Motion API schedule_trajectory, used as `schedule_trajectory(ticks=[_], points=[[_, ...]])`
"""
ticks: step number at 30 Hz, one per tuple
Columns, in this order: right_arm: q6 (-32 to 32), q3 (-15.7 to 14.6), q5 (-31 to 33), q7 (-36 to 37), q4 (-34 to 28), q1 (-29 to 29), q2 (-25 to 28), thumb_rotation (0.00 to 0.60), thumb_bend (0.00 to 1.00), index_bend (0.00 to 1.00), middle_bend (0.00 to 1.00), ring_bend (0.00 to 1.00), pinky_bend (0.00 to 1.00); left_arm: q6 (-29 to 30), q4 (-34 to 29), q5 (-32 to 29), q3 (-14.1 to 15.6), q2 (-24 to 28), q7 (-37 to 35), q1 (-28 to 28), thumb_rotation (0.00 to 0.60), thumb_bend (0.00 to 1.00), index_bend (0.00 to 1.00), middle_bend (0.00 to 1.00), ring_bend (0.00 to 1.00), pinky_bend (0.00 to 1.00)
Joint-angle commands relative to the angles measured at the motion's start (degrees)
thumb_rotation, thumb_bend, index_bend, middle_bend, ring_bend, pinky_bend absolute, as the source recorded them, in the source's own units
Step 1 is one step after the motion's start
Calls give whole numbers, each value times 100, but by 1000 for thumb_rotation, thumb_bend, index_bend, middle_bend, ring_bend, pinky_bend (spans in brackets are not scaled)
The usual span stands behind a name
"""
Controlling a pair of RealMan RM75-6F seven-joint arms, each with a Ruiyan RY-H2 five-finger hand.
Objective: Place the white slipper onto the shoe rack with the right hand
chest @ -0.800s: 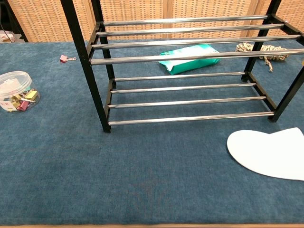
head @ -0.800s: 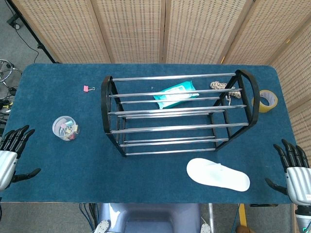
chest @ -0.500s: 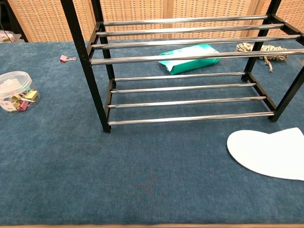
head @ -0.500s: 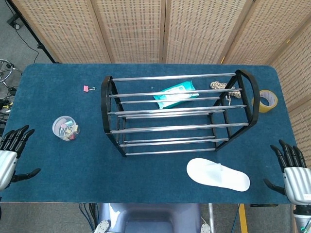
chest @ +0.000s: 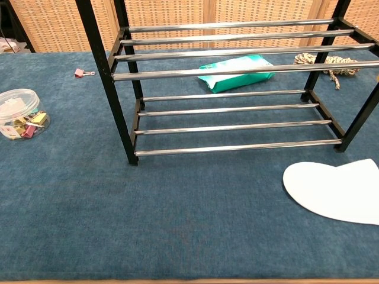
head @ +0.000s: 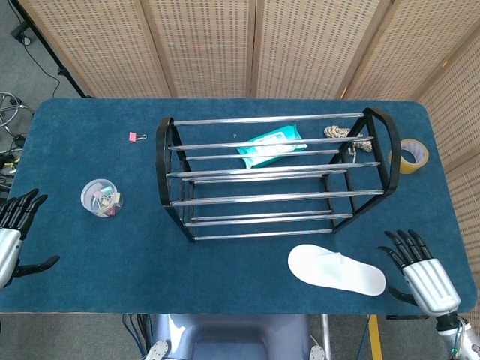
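My left hand (head: 13,232) sits at the far left edge of the head view, over the tabletop's left edge, fingers spread, holding nothing. Chest view doesn't show it.

Just right of it, left-centre of frame: a clear tub (head: 101,197) of binder clips, also at left edge in chest view (chest: 19,113). Above that, upper left: a single pink clip (head: 136,137), loose on the blue cloth.

Centre: the rack (head: 274,176), black end frames with chrome rails, upright, nothing resting on its rails. Seen through the rails, a teal packet (head: 271,145) lies on the tabletop behind/under the upper tier; chest view shows it flat on the cloth (chest: 235,72). Right of it, by the rack's right end frame, a bundle of rope (head: 341,133).

Upper right, near the tabletop edge: a tape roll (head: 409,155).

Lower right of centre: the slipper (head: 336,269), white, flat on the tabletop in front of the rack, apart from it, toe end toward frame left. Chest view cuts it off at the right edge (chest: 331,190).

Far lower right: my right hand (head: 420,272), fingers spread, empty, just beside the slipper's heel end, not touching it.
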Motion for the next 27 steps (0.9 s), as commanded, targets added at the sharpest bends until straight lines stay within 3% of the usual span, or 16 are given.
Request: schedule_trajectory(ticks=[1, 8, 18, 27], points=[[236, -174, -755, 506, 1131, 484, -565, 600, 91, 242, 109, 14, 30, 1, -14, -47, -18, -9, 40, 2, 600, 0, 0, 0, 0, 0], [499, -219, -1137, 949, 2162, 964, -1128, 600, 155, 235, 148, 67, 95, -47, -31, -165, -61, -63, 193, -28, 600, 0, 0, 0, 0, 0], [501, -302, -1265, 1169, 3017, 1483, -1618, 600, 227, 276, 165, 84, 125, -251, 5, -521, -158, -197, 472, -140, 600, 0, 0, 0, 0, 0], [477, -613, -1322, 1409, 4094, 1810, -1995, 600, 227, 276, 166, 84, 126, -452, 3, -839, -221, -352, 851, -266, 600, 0, 0, 0, 0, 0]])
